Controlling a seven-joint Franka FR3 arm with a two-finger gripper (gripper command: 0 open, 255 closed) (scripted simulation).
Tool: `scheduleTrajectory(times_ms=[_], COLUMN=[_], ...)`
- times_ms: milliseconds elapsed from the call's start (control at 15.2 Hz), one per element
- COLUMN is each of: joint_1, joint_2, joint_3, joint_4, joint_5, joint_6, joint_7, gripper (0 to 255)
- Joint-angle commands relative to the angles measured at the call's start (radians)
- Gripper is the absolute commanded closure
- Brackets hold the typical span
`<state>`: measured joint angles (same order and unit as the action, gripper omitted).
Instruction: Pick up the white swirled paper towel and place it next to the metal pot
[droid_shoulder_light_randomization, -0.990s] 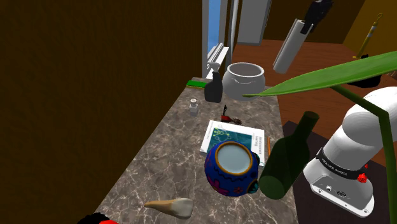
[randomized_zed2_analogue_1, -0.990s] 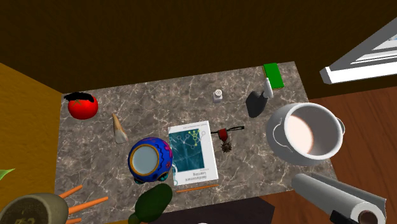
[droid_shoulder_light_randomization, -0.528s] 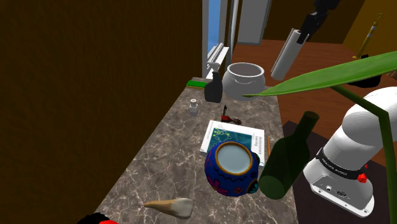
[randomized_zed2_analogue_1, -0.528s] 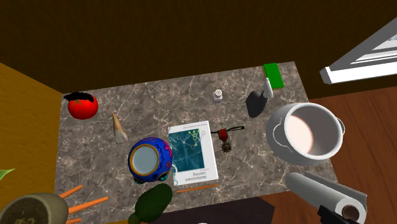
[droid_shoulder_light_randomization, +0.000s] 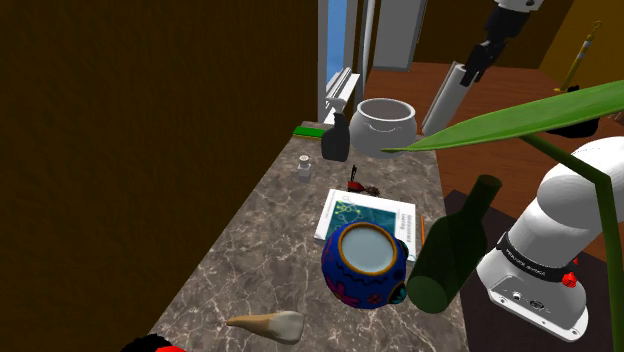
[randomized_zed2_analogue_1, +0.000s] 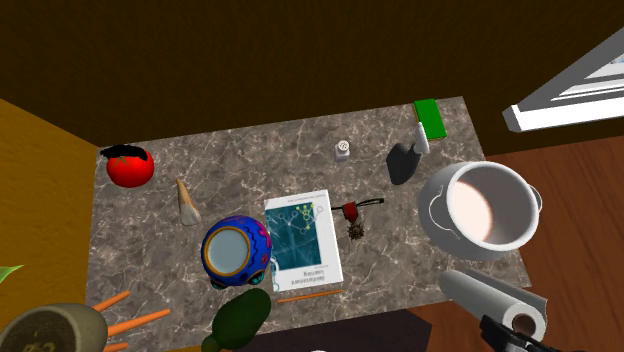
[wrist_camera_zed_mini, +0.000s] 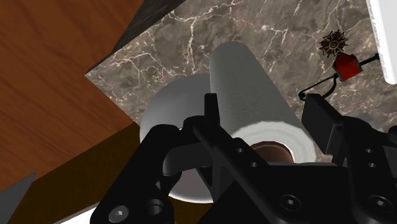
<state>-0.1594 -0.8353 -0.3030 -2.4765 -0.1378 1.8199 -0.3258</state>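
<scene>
Wrist view: claw (wrist_camera_zed_mini: 262, 107) firmly around paper towel roll (wrist_camera_zed_mini: 245, 70), perhaps just beside pot (randomized_zed2_analogue_1: 440, 205).

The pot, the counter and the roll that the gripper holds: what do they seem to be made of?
Pot: probably metal; its wall is smooth and pale grey with a soft sheen.
Counter: looks like polished marble, brown-grey with white veins.
Roll: seems to be paper, matt grey-white, wound around a brown core that may be cardboard.
</scene>
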Motion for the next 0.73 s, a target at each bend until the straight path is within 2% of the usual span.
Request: scheduleTrajectory(times_ms=[0, 660], joint_1=[-0.004, -0.016], joint_2=[-0.005, -0.006], joint_3=[-0.006, -0.031], joint_4=[-0.029, -0.163], joint_5=[-0.005, -0.027], joint_6=[0.025, 0.156], joint_7=[-0.003, -0.009], gripper=[255, 255])
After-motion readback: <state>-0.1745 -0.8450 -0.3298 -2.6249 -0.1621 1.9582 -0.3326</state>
